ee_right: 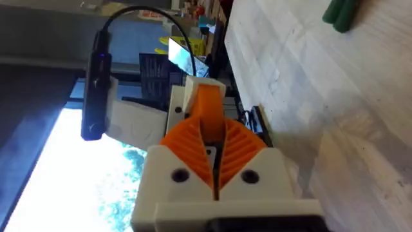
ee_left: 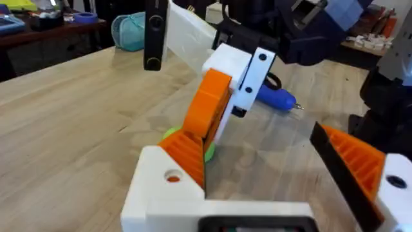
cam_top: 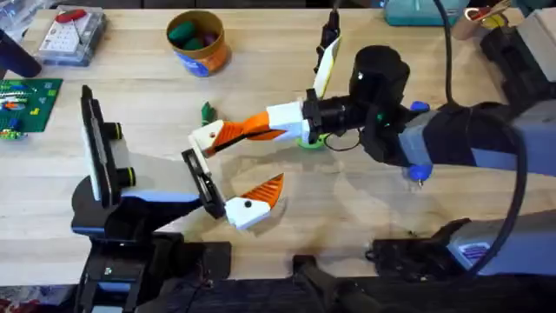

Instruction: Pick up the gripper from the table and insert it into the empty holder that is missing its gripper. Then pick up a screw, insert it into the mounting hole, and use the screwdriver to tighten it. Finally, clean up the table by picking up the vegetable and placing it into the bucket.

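Jaws of the right gripper [cam_top: 252,127] are closed on the gripper [ee_right: 207,116], the small orange wedge, which is pinched between the ribbed orange pads and pressed tip-first against the empty holder [cam_top: 207,137] at mid-desk. The empty holder caps the far end of a black bracket [cam_top: 200,181]; at the bracket's near end sits a white block with a ribbed orange finger [cam_top: 252,200]. The left gripper [ee_left: 257,212] is this assembly, its jaws spread wide with nothing between them. The screwdriver [ee_left: 275,98] lies on the desk behind the right gripper. The vegetable [cam_top: 207,110] lies on the desk just beyond the holder, and the bucket [cam_top: 197,41] stands at the far edge with green and red pieces inside.
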Controlling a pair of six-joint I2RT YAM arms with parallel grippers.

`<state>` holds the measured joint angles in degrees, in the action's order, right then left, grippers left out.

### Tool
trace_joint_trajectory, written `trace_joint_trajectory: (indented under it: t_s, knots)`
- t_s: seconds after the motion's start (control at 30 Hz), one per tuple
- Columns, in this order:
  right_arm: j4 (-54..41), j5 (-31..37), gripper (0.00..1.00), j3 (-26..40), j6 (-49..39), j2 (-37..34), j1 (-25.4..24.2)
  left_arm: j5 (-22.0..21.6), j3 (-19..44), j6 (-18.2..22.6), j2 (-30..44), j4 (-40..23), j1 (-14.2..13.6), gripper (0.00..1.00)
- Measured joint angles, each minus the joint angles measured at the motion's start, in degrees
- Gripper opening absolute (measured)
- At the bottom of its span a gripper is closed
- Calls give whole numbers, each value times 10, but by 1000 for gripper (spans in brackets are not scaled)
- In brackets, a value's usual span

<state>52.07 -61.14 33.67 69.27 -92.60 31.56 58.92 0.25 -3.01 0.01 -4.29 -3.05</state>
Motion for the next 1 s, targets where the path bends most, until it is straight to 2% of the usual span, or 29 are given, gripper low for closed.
trace_joint_trajectory:
  t_s: [0.97, 1.0]
  knots:
    - [2, 39, 6, -4, 0, 5, 13, -15, 0, 0, 0, -2, 1, 992]
    - [2, 39, 28, -4, 1, 5, 13, -15, 0, 0, 0, -2, 1, 992]
